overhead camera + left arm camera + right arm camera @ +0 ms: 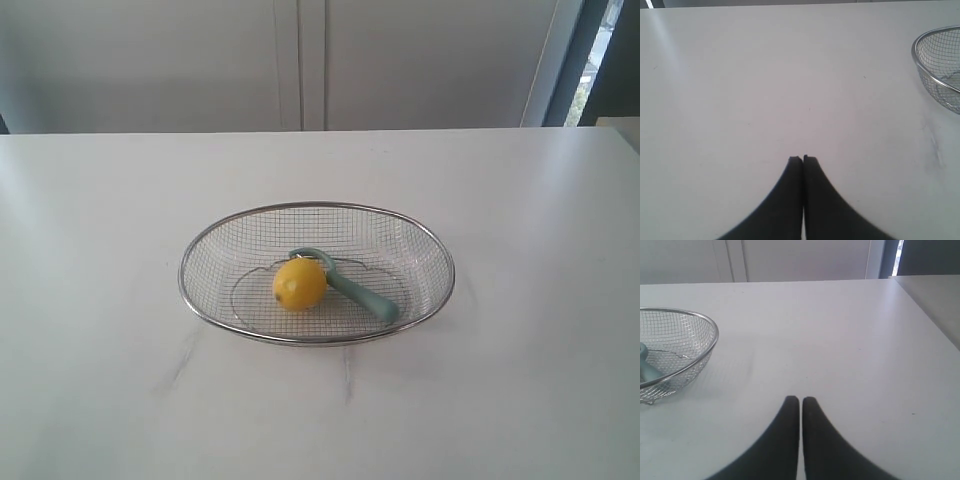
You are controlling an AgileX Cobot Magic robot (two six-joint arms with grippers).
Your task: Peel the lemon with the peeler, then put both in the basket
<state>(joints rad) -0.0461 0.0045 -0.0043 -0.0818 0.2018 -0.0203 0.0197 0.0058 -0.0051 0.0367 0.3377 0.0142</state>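
The wide oval silver wire-mesh basket (183, 272) stands at the middle of the white table (90, 250) in the exterior view. The small yellow lemon (299, 285) lies in it, on its floor, a little left of the middle. The slim teal swivel peeler (362, 293) lies in the basket too. Its head is just behind the lemon and partly hidden by it, and its handle runs right and toward the front. The left gripper (803, 159) and the right gripper (800, 400) each hang over the table, apart from the basket.
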